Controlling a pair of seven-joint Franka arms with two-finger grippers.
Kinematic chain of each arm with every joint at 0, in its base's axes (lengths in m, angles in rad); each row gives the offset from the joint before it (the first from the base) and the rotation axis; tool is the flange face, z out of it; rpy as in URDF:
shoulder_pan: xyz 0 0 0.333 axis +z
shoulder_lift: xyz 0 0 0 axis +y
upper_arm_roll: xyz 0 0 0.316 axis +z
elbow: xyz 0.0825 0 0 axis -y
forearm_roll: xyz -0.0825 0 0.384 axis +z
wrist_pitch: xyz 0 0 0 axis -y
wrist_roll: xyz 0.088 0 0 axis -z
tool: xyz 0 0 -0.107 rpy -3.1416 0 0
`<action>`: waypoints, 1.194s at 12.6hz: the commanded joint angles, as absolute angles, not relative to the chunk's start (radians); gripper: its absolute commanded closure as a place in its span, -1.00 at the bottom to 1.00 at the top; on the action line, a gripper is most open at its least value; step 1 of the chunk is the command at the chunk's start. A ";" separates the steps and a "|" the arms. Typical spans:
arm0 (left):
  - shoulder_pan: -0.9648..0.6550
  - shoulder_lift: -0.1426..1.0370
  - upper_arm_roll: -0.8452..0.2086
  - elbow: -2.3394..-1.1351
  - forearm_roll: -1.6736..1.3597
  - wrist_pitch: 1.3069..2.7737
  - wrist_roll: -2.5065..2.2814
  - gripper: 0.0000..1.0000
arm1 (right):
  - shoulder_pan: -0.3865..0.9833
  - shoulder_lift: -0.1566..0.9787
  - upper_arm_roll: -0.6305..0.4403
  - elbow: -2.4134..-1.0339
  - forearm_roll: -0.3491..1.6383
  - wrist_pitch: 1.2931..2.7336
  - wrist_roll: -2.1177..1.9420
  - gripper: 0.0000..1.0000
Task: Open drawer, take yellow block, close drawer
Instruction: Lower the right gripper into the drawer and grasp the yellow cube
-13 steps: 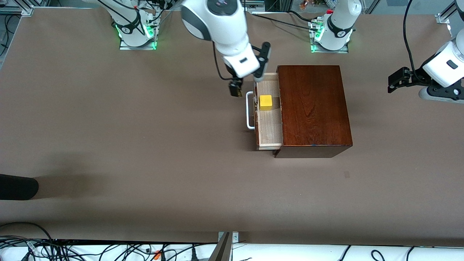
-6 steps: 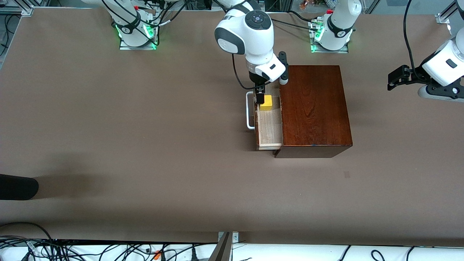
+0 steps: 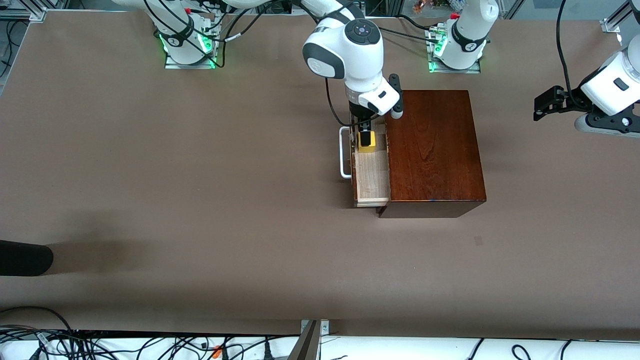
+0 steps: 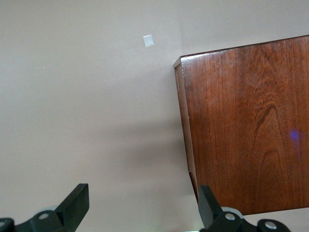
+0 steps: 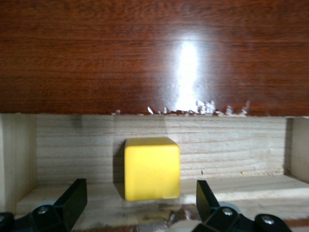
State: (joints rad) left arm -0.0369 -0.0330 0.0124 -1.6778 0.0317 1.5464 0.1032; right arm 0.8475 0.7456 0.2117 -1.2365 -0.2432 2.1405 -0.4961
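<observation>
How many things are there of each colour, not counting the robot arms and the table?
Yellow: 1, the yellow block in the open drawer
Reddish-brown: 1, the wooden box
White: 1, the drawer's handle
Total: 3

A robotics lab, plainly: two white arm bases [image 3: 187, 42] bolted along the edge of a broad brown tabletop [image 3: 200, 200], green status lights glowing at their feet, aluminium framing [image 3: 20, 10] at the corners, and tangled cables [image 3: 150, 347] trailing below the nearer edge.
</observation>
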 commanded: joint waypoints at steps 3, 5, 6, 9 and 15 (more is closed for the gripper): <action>-0.025 -0.044 0.000 -1.671 0.054 1.526 0.107 -1.00 | 0.862 0.802 0.203 -1.192 -0.262 2.174 -0.494 -1.00; -0.026 -0.046 -0.002 -1.669 0.054 1.520 0.107 -1.00 | 0.864 0.811 0.196 -1.192 -0.262 2.181 -0.492 -1.00; -0.026 -0.045 -0.002 -1.669 0.054 1.520 0.107 -1.00 | 0.864 0.811 0.195 -1.192 -0.262 2.180 -0.492 -1.00; -0.026 -0.046 -0.002 -1.669 0.054 1.516 0.107 -1.00 | 0.865 0.813 0.195 -1.192 -0.264 2.181 -0.491 -0.52; -0.026 -0.046 -0.002 -1.669 0.054 1.511 0.107 -1.00 | 0.865 0.802 0.196 -1.168 -0.270 2.163 -0.410 0.97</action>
